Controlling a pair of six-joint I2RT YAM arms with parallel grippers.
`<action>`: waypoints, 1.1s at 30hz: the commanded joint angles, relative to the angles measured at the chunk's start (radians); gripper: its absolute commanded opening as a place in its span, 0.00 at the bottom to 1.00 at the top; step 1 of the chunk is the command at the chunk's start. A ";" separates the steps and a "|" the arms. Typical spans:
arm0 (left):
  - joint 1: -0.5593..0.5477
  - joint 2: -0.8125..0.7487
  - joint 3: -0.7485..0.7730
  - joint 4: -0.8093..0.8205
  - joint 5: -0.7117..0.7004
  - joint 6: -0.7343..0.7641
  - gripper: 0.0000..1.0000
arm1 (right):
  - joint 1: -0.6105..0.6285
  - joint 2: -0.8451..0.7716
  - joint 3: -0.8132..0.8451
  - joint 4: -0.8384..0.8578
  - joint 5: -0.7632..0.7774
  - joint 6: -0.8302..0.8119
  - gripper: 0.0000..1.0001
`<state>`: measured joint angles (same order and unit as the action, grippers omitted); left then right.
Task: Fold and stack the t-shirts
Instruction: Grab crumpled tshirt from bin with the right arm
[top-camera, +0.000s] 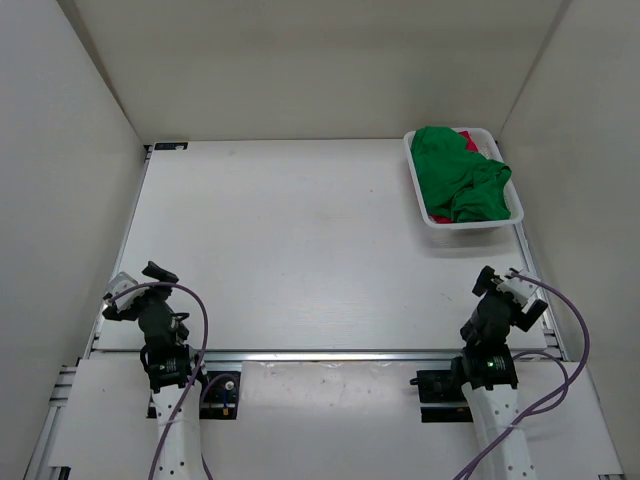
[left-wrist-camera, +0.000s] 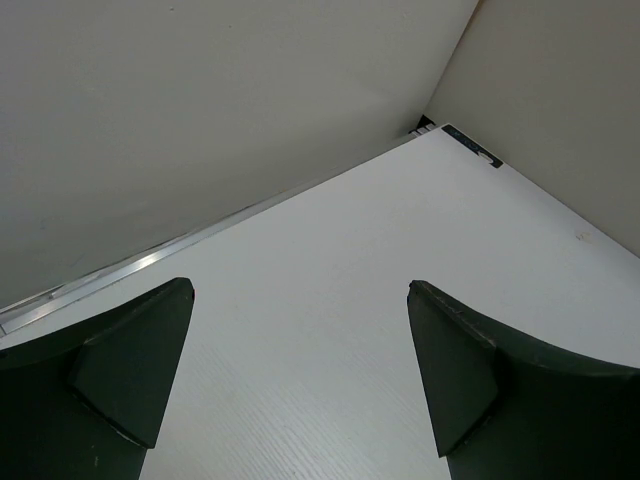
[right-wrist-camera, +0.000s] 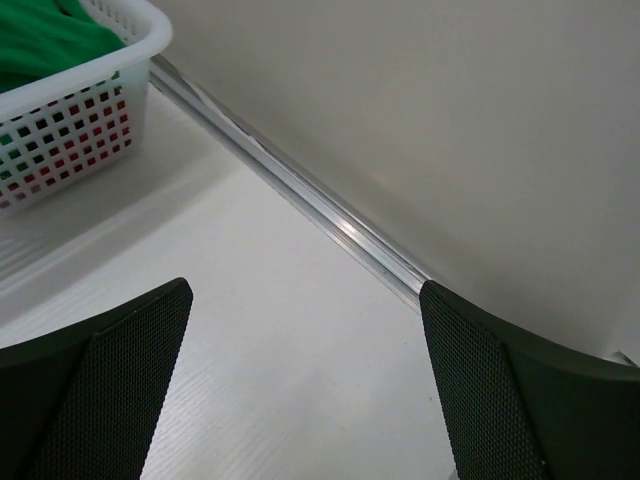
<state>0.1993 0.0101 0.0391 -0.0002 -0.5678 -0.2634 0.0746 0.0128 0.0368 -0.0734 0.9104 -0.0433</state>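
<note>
Your left end effector (left-wrist-camera: 298, 290) and right end effector (right-wrist-camera: 305, 290) are hanging spread and empty over the near desk (top-camera: 300, 250). The green t-shirt (top-camera: 455, 180) is lying bunched over red t-shirts (top-camera: 466, 134) in the basket (top-camera: 465, 226), so you are probably just starting. Next you are likely needing the right arm to reach in and pinch green cloth.

A white worktop (top-camera: 300, 250) is shown. A white mesh basket (top-camera: 470, 226) is set on it at the far right corner, close to the right edge.

Left end effector (left-wrist-camera: 300, 300), jaws wide apart, above white table (left-wrist-camera: 400, 210), pale wall (left-wrist-camera: 200, 90) behind
</note>
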 joint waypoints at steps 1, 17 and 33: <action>0.003 -0.001 -0.114 0.000 0.011 -0.005 0.99 | 0.051 -0.004 -0.084 0.024 0.073 0.000 0.99; 0.000 0.010 -0.048 0.048 0.327 0.230 0.99 | -0.357 -0.004 0.094 -0.055 -0.545 -0.052 1.00; -0.004 0.457 0.430 -0.169 0.709 0.501 0.99 | 0.669 0.248 0.155 0.759 -0.062 -0.407 0.99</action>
<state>0.1955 0.3588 0.3275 0.0055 0.0277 0.2394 0.5865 0.1886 0.1001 0.4660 0.6678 -0.3260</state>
